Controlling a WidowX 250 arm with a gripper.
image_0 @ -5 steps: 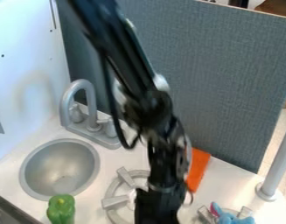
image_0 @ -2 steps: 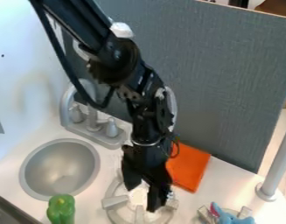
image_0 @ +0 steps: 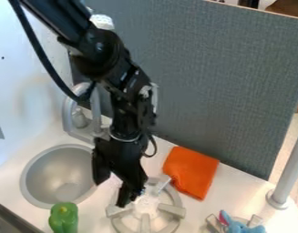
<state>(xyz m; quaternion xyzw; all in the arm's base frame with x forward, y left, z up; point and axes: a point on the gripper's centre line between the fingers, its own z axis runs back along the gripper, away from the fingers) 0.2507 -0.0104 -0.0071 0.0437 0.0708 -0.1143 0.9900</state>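
We see the released gripper, fingers apart, between sink and burner, with a green pepper and orange cloth nearby.

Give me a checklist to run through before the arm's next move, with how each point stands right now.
1. Black two-finger gripper open: ok, fingers apart.
2. Nothing held: ok, no object between the fingers.
3. Gripper clear of the round grey stove burner: cannot tell, both fingertips overlap it in the view and its height is unclear.
4. Green plastic-looking bell pepper free of the gripper: ok, they are apart.
5. Orange cloth off the burner: cannot tell, its near-left edge lies right by a burner prong.
6. Blue toy with a pink ear fully visible: not ok, the lower edge cuts it off.
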